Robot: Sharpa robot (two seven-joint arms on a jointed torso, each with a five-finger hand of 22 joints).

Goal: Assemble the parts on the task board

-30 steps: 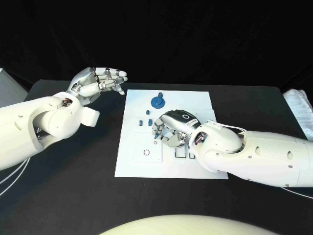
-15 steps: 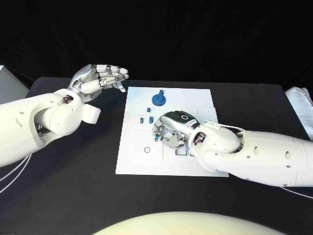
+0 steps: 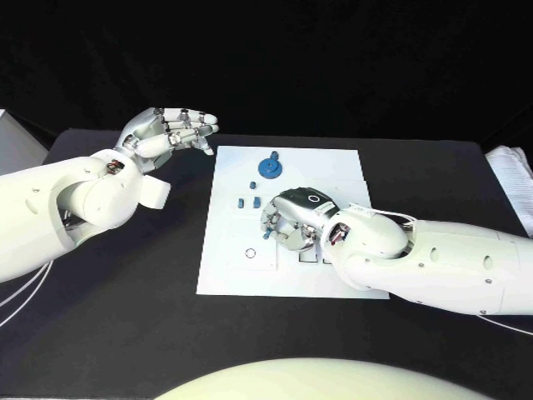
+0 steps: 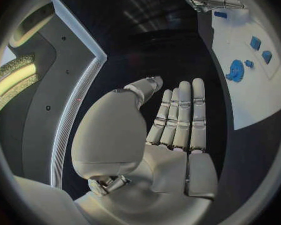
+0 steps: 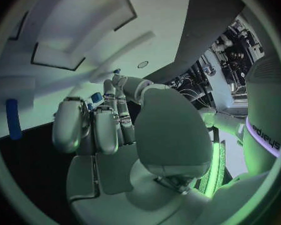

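The left hand [image 3: 168, 133] hovers off the board's [image 3: 326, 167] far left corner, fingers nearly straight, holding nothing. The right hand [image 3: 293, 218] is lowered over mid-board, apparently seating a small blue part [image 5: 97, 98] at its fingertips; its grip cannot be confirmed. Next: careful alignment. The blue gear [image 3: 268, 171] lies just beyond; open table surrounds.

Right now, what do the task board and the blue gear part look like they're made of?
Task board: looks like matte white plastic or painted plate; flat, even, no glare, with shallow recessed slots. Can't rule out coated metal.
Blue gear part: probably moulded or printed plastic; uniform solid blue, dull surface, toothed rim with a small knob on top.
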